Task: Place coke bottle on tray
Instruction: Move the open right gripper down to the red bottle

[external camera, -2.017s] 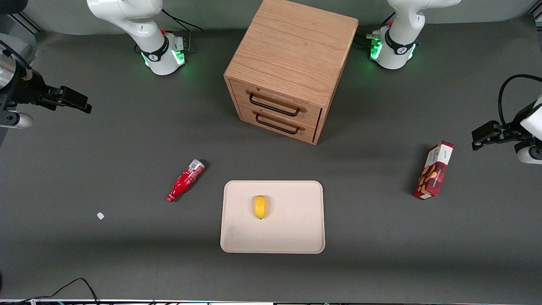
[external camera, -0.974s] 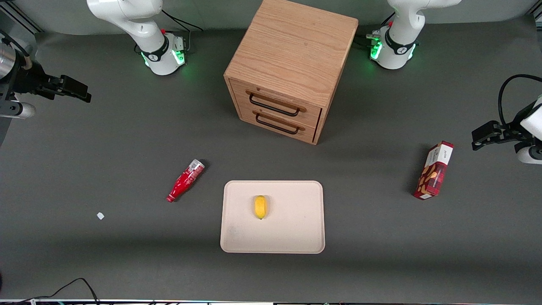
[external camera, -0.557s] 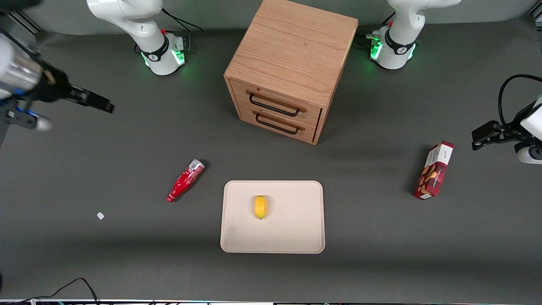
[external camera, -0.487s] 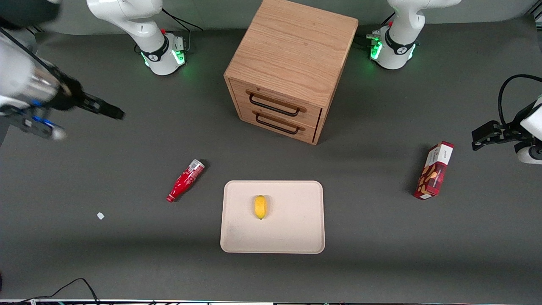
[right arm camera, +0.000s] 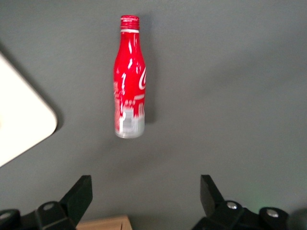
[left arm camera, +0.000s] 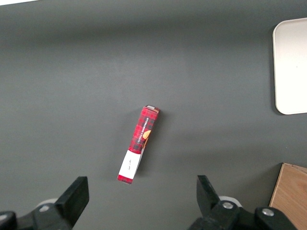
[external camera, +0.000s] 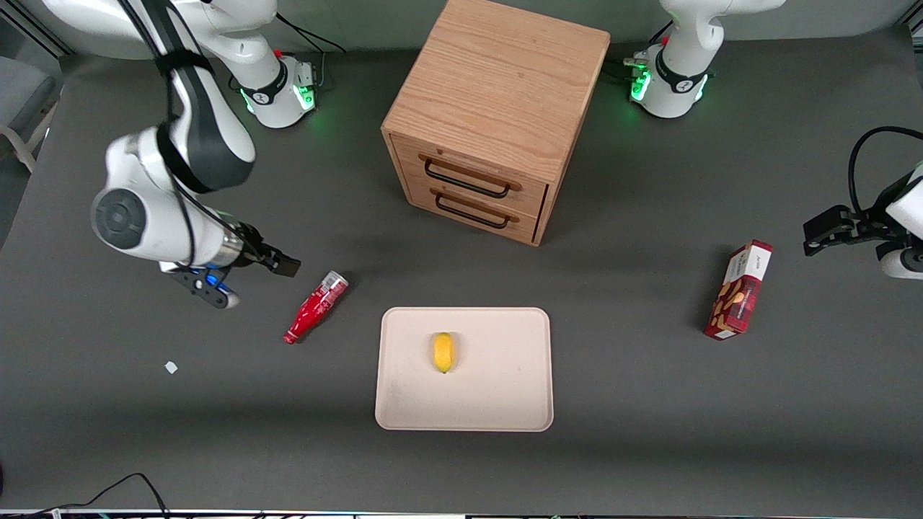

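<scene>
The slim red coke bottle [external camera: 316,307] lies on the dark grey desk beside the pale beige tray [external camera: 505,404]. The tool [right arm camera: 146,201], wide open and empty, should straddle its body squarely before closing.

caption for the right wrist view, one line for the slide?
Open gripper above the table, short of the coke bottle lying on its side beside the tray.

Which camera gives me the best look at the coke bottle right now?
The right wrist view: the coke bottle is in it, lying flat, cap to base visible, with the open gripper short of it. The front view shows the bottle small, beside the tray. The left wrist view misses it.
</scene>
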Controlling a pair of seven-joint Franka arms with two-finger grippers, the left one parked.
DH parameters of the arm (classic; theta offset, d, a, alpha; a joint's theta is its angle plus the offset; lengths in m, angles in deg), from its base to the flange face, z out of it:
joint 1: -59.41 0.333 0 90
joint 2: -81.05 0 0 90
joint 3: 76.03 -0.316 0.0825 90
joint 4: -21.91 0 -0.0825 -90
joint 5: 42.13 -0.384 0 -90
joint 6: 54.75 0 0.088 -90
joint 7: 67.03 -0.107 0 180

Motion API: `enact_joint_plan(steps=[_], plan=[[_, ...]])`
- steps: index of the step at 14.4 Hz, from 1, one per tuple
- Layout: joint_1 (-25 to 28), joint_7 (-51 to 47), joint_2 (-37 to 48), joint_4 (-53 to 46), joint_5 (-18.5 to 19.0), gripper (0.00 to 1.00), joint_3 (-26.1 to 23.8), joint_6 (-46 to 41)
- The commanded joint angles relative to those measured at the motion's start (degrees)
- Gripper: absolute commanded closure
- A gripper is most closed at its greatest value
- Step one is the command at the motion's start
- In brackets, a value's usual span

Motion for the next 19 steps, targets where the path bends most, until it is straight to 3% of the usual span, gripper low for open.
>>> enact_joint_plan(steps=[1,5,14,15,16,17,19], plan=[[0.2,-1.5,-4.2,3.4,1.9,0.0,0.1,9.4],[0.3,-1.4,-11.2,2.9,3.3,0.0,0.1,19.1],[0.9,-1.4,-18.2,2.1,3.6,0.01,0.4,28.4],[1.0,-1.4,-18.2,2.1,5.0,0.31,0.4,28.4],[1.0,-1.3,-18.1,2.1,5.8,0.82,0.4,28.3],[1.0,-1.1,-17.7,2.0,6.5,1.0,0.3,28.1],[1.4,-1.0,-17.1,1.9,7.5,1.0,0.2,27.4]])
